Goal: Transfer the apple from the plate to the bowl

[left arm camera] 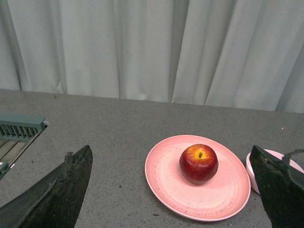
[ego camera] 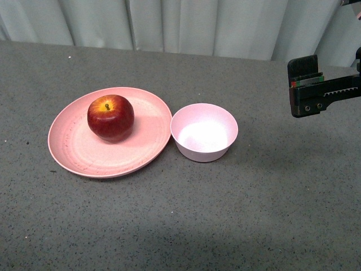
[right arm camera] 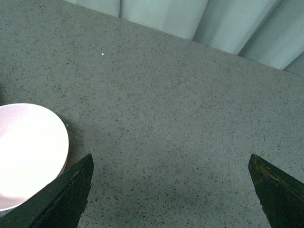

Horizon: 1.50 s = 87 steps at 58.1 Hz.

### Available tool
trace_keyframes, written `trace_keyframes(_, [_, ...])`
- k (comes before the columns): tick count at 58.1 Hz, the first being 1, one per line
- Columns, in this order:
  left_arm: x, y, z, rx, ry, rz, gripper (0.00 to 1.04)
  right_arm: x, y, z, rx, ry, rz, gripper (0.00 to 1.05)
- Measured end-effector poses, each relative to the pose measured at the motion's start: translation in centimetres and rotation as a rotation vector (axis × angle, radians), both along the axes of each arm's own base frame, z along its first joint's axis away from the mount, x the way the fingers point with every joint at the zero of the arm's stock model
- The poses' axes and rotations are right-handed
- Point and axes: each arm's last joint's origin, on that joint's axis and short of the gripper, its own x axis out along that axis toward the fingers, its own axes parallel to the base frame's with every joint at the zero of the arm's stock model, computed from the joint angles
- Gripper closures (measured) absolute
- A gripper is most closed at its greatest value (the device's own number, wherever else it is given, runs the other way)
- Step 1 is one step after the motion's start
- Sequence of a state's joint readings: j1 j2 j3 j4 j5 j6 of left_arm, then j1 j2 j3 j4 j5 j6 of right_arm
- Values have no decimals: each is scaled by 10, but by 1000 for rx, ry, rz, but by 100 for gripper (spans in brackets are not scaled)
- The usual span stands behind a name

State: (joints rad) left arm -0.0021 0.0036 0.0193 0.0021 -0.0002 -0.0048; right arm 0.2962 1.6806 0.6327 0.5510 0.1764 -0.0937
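Note:
The dark-red apple sits upright on the far side of the salmon-pink plate, left of centre on the table. The small pale pink bowl stands empty, touching the plate's right rim. My left gripper is open and empty, back from the plate. Its view shows the apple on the plate, with the bowl partly hidden behind one finger. My right gripper is open and empty over bare table right of the bowl. Its body shows at the front view's right edge.
The grey speckled table runs to a pale pleated curtain along the back. A grey ribbed metal part shows at the edge of the left wrist view.

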Motion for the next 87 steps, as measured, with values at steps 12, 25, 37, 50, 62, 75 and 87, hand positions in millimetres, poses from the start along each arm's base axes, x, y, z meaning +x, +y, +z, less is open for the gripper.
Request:
trace_keyframes(12, [0, 0, 0, 0, 2, 3, 7, -33, -24, -2, 165, -419, -123, 44])
trace_keyframes(25, [0, 0, 0, 0, 1, 2, 7, -107, -66, 24, 194, -466, -133, 104])
trace_keyframes(37, [0, 0, 0, 0, 1, 2, 7, -129, -77, 24, 200, -460, -120, 104])
trace_keyframes(50, [0, 0, 0, 0, 1, 2, 7, -145, -85, 24, 196, -462, -141, 104])
trace_keyframes(62, [0, 0, 0, 0, 1, 2, 7, -156, -85, 26, 197, -467, -138, 104])
trace_keyframes(75, [0, 0, 0, 0, 1, 2, 7, -165, -85, 28, 198, -477, -137, 104])
trace_keyframes(87, [0, 0, 0, 0, 1, 2, 7, -172, -85, 30, 199, -484, -136, 104])
